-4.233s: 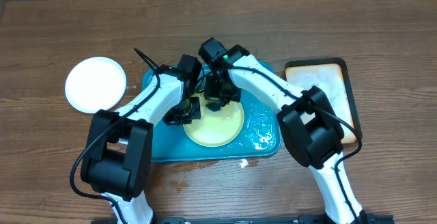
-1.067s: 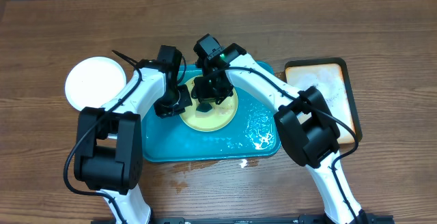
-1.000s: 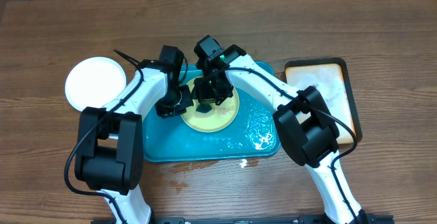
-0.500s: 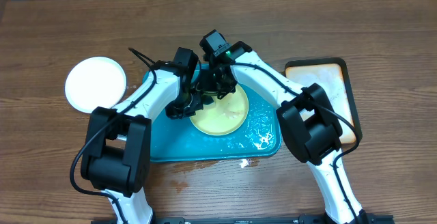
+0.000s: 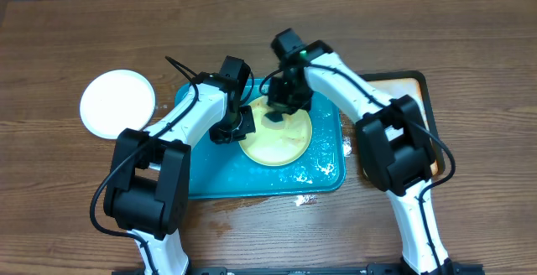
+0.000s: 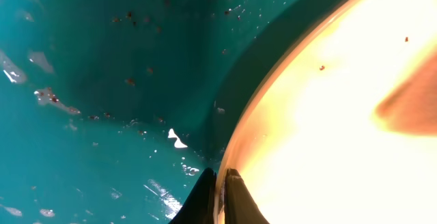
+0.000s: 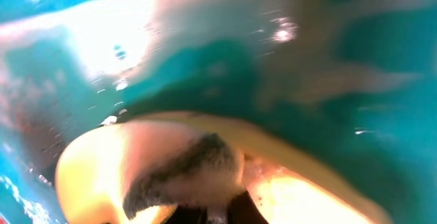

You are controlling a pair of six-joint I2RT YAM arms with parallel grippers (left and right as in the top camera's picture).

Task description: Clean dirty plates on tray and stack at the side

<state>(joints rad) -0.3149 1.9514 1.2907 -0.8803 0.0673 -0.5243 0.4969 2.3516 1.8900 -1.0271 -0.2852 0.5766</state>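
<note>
A pale yellow-green plate (image 5: 281,145) lies on the wet teal tray (image 5: 201,174). My left gripper (image 5: 228,130) is shut on the plate's left rim; in the left wrist view its black fingertips (image 6: 203,198) pinch the rim of the plate (image 6: 328,135) above the tray (image 6: 102,60). My right gripper (image 5: 281,111) is over the plate's far edge, shut on a dark soapy sponge (image 7: 184,173) that presses on the plate (image 7: 95,176). A clean white plate (image 5: 117,103) sits on the table left of the tray.
A black-rimmed tan tray (image 5: 415,80) lies at the right, mostly hidden under my right arm. Soap foam (image 5: 323,170) has gathered in the teal tray's near right corner, and a white fleck (image 5: 302,199) lies on the wood in front.
Both grippers and the yellow-green plate have shifted right across the tray. The right arm has swung right and now covers more of the tan tray.
</note>
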